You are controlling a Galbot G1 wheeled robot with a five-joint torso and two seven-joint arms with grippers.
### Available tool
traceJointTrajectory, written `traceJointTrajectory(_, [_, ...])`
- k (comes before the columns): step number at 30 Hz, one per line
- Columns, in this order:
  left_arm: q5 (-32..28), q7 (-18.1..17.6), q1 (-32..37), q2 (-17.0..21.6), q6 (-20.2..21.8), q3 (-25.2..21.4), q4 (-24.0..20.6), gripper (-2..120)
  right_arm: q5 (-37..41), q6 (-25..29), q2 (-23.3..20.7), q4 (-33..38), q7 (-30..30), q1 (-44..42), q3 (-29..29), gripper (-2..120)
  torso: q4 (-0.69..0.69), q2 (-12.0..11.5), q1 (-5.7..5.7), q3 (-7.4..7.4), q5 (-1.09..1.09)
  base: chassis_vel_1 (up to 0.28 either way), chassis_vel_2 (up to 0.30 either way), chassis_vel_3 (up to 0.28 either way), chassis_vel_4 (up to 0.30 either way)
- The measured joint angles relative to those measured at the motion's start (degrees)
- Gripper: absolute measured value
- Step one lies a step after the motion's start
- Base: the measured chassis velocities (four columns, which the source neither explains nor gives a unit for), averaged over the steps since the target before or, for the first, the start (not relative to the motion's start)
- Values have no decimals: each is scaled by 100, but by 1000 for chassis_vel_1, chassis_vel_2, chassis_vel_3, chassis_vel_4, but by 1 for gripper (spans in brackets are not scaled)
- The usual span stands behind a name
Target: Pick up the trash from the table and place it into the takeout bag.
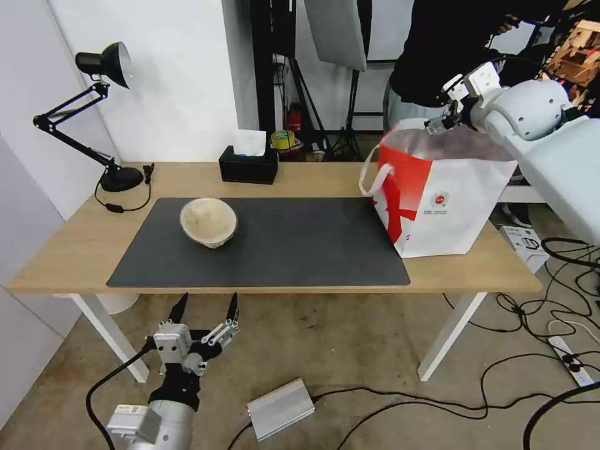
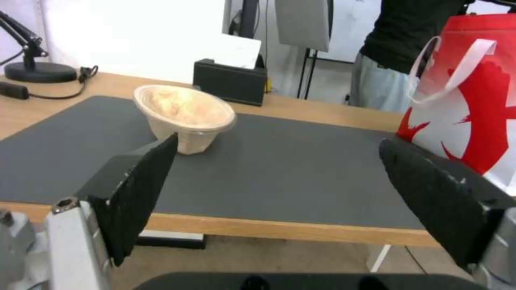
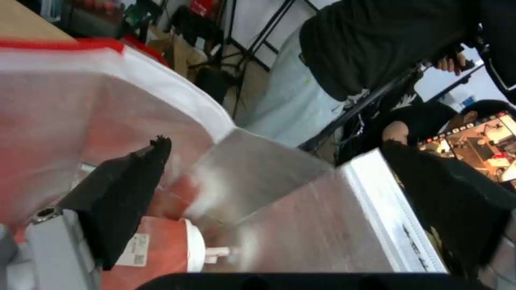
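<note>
A beige bowl (image 1: pixel 208 222) (image 2: pixel 183 112) sits tilted on the left part of the dark mat on the table (image 1: pixel 69 250). The takeout bag (image 1: pixel 437 200) (image 2: pixel 473 92) stands open at the table's right end. My left gripper (image 1: pixel 206 307) (image 2: pixel 278 141) hangs open above table height, in front of the table's front edge, facing the bowl. Over the bag's rear rim my right gripper (image 1: pixel 440 123) (image 3: pixel 277 145) is open with nothing between its fingers. Inside the foil-lined bag (image 3: pixel 279 209) lies a red cup with a white lid (image 3: pixel 167 245).
A black tissue box (image 1: pixel 249 164) stands at the table's back edge and a black desk lamp (image 1: pixel 106 69) at the back left. A person stands just behind the bag. Cables, a power strip (image 1: pixel 572 362) and a silver box (image 1: pixel 281 409) lie on the floor.
</note>
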Motion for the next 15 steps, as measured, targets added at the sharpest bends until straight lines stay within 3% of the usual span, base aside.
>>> traceJointTrajectory(11, [-11,-3,-5,11,-2,-15,0,100,362,1,14,103,362,-170,281,100,1,0,0,0,-1,0,0,0,0])
traceJointTrajectory(13, [-13,-5,-4,9,-3,-15,0,100,782,66,17,225,729,-395,596,100,0,0,0,0,-2,0,0,0,0])
traceJointTrajectory(14, [-13,-6,0,9,-3,-18,-2,100,1347,290,19,379,1126,-664,894,100,0,0,0,0,-1,0,0,0,0])
traceJointTrajectory(15, [-13,-6,0,9,-3,-18,-2,100,1347,290,19,379,1126,-664,894,100,0,0,0,0,-1,0,0,0,0])
